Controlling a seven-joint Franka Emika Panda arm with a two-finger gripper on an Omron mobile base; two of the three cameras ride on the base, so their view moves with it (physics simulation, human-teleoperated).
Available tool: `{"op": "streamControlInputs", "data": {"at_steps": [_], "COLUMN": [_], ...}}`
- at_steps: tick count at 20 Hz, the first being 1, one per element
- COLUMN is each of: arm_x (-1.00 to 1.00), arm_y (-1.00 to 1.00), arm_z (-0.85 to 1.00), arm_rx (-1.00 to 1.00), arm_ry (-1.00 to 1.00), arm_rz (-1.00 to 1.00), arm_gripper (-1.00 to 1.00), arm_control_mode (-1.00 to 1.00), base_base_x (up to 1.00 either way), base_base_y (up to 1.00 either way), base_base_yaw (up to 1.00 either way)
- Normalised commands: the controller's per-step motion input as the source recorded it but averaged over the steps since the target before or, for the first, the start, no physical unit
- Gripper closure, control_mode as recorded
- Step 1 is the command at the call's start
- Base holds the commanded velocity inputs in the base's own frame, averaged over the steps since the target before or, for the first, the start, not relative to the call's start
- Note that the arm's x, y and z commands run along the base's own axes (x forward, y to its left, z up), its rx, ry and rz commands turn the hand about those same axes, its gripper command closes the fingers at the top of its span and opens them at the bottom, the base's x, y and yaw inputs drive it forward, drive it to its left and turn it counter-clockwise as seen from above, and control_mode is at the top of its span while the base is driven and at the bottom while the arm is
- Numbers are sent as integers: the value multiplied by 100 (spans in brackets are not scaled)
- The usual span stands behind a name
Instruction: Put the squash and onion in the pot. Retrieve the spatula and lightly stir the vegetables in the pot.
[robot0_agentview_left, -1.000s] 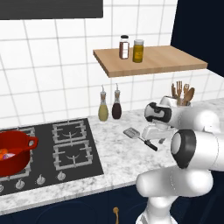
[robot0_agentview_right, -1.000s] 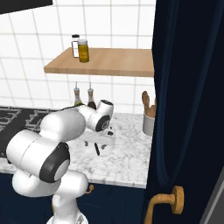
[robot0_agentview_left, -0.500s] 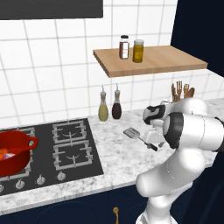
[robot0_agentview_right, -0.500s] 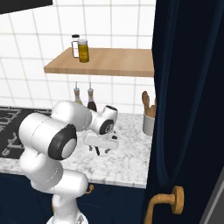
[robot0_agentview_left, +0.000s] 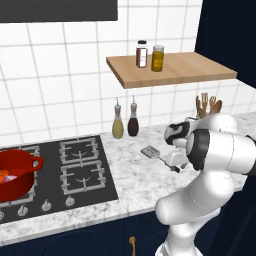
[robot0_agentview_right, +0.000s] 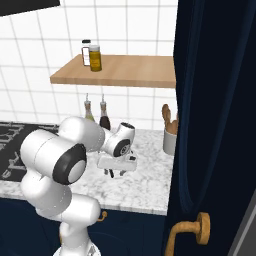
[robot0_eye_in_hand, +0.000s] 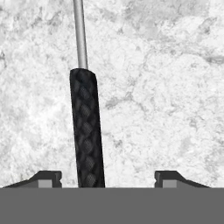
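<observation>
The grey spatula lies on the marble counter, its flat head (robot0_agentview_left: 149, 151) pointing toward the stove. In the hand view its black textured grip (robot0_eye_in_hand: 87, 131) and thin grey shaft (robot0_eye_in_hand: 79, 30) run up between my fingertips (robot0_eye_in_hand: 48, 177), nearer the left one. My gripper (robot0_eye_in_hand: 108, 178) is open and hangs low over the handle (robot0_agentview_left: 173, 163), fingers pointing down at the counter (robot0_agentview_right: 112, 173). The red pot (robot0_agentview_left: 17, 172) stands on the stove at far left. A bit of orange squash (robot0_agentview_left: 3, 174) and a purple-pink bit of onion (robot0_agentview_left: 10, 179) show inside it.
Two bottles (robot0_agentview_left: 125, 121) stand at the wall behind the spatula. A wooden shelf (robot0_agentview_left: 172, 70) with two jars hangs above. A holder of wooden utensils (robot0_agentview_right: 170, 132) is at the back right. The black stove (robot0_agentview_left: 75, 167) lies left; a dark cabinet door (robot0_agentview_right: 215, 125) rises at right.
The arm has raised its elbow. The hand has come down closer to the spatula's handle. The spatula and the pot have stayed put.
</observation>
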Motion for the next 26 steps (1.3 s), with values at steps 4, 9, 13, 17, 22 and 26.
{"op": "streamControlInputs", "data": {"at_steps": [4, 9, 13, 17, 22, 26], "arm_x": [0, -1, -16, -27, -39, -35], "arm_y": [2, 0, 0, 0, 2, 39], "arm_z": [-6, 0, 3, 43, 62, 71], "arm_rx": [-1, 0, 0, 0, 0, 0], "arm_ry": [0, 0, -3, -13, -16, -6], "arm_rz": [0, 0, 0, 3, 4, 3], "arm_gripper": [100, 100, 100, 100, 100, 100], "arm_control_mode": [-100, -100, -100, -100, -100, -100], "base_base_x": [0, 0, 0, 0, 0, 0], "base_base_y": [0, 0, 0, 0, 0, 0], "base_base_yaw": [0, 0, 0, 0, 0, 0]}}
